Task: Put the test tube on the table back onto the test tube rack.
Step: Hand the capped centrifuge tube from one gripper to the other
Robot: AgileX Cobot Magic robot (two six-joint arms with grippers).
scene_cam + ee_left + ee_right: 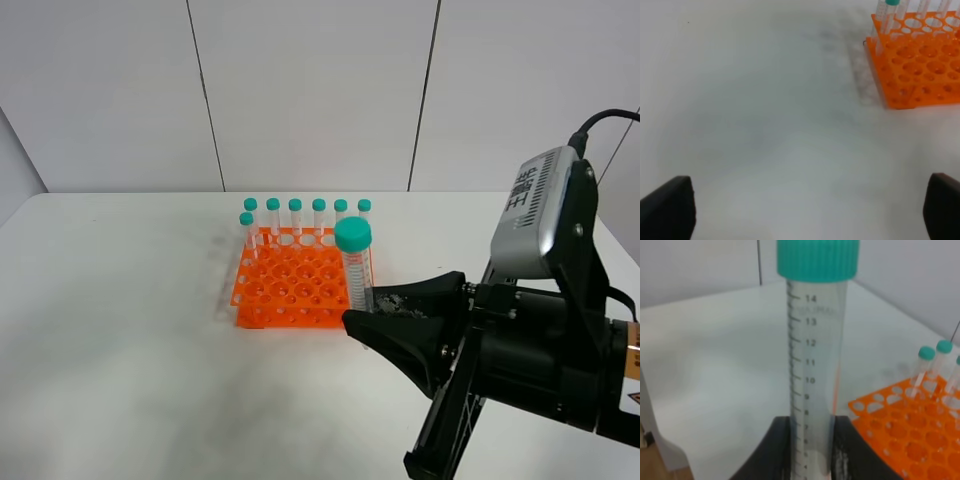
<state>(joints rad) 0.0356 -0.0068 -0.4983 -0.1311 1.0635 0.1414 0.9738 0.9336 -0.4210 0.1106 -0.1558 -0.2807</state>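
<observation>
Right fingers (776,452), black and pressed together on the lower part of a slim clear plastic test tube (812,355) with a teal-green screw cap (818,259), held it upright, cap uppermost, with the graduated wall free above the grip. The tube hung off the near right corner of the bright orange, many-holed plastic test tube rack (285,290), which stood on the plain white desk (120,340) toward its far edge. The right wrist view showed tube and rack apart, so no hole had yet been entered. Seven like tubes (296,215) occupied the rack's far rows, leaving the nearer holes open. Left fingers (667,210) stood wide apart and empty over bare desk, on the side of the rack toward the desk's left edge.

To do the step well, the tube was best kept vertical, carried over a free near hole, and centred there before any descent; a tilt would probably catch its hidden lower end on the upper tier. Because the grip sat low, the fingers would likely meet the rack before the tube seated, so release should probably come once both tiers guided it.
</observation>
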